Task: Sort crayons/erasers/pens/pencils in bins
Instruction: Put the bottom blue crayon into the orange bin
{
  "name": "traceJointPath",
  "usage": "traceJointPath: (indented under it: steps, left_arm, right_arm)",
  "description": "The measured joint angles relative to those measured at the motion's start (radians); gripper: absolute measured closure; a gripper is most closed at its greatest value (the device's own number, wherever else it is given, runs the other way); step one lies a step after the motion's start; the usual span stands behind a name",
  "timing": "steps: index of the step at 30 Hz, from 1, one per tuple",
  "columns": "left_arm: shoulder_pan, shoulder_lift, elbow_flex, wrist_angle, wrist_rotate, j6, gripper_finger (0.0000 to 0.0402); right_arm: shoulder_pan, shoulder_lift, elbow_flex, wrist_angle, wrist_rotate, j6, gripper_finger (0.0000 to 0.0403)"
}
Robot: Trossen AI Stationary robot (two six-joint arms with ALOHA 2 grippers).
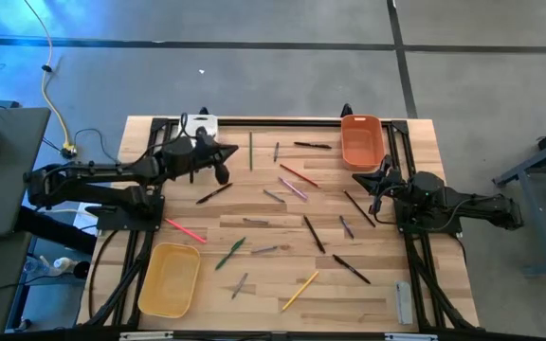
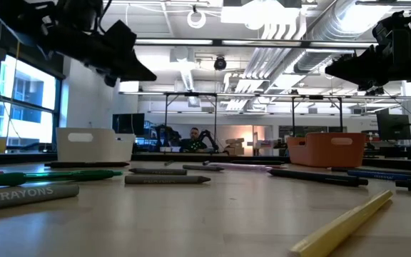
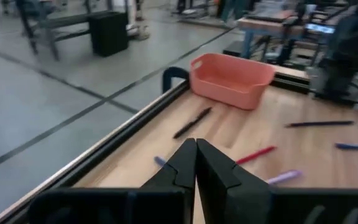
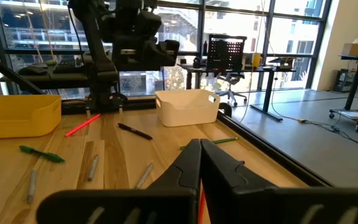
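Several thin sticks, black, grey, red, pink, green and yellow (image 1: 313, 233), lie flat across the wooden table between the arms. The white bin (image 1: 200, 123) stands at the far left, the orange bin (image 1: 361, 140) at the far right, and the yellow bin (image 1: 169, 279) near left. My left gripper (image 1: 226, 159) (image 3: 196, 144) hovers shut and empty beside the white bin. My right gripper (image 1: 374, 180) (image 4: 201, 144) is raised off the table just near of the orange bin, shut, with nothing between its fingers. My right gripper is empty; a thin red stick (image 4: 202, 202) shows behind the two fingers. It lies on the table.
A grey flat bar (image 1: 404, 303) lies at the near right corner. Black frame rails (image 1: 254, 119) run along the table's far edge. Grey crayons (image 2: 166, 179) and a yellow stick (image 2: 348, 221) lie close to the near edge. A person sits far behind the table (image 2: 193, 139).
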Motion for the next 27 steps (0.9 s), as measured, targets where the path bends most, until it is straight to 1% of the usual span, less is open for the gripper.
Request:
traceJointPath:
  steps: [3, 11, 15, 20, 24, 27]
  left_arm:
    - [-0.035, 0.0, -0.043, 0.046, 0.031, 0.005, 0.0402]
    - [-0.134, 0.0, -0.185, 0.278, 0.032, 0.05, 0.0402]
    - [-0.166, 0.0, -0.249, 0.366, 0.032, 0.083, 0.0402]
    - [-0.177, 0.0, -0.261, 0.367, 0.032, 0.079, 0.0402]
    - [-0.176, 0.0, -0.261, 0.366, 0.036, 0.097, 0.0402]
    - [-0.172, 0.0, -0.261, 0.366, 0.036, 0.109, 0.0402]
  right_arm:
    - [0.0, 0.0, 0.0, 0.0, 0.0, 0.0, 0.0402]
    - [0.0, 0.0, 0.0, 0.0, 0.0, 0.0, 0.0402]
    - [0.0, 0.0, 0.0, 0.002, 0.0, 0.0, 0.0402]
    - [0.0, 0.0, 0.0, 0.042, 0.0, -0.017, 0.0402]
    - [0.0, 0.0, 0.0, 0.14, 0.0, 0.006, 0.0402]
    - [0.0, 0.0, 0.0, 0.238, 0.0, -0.058, 0.0402]
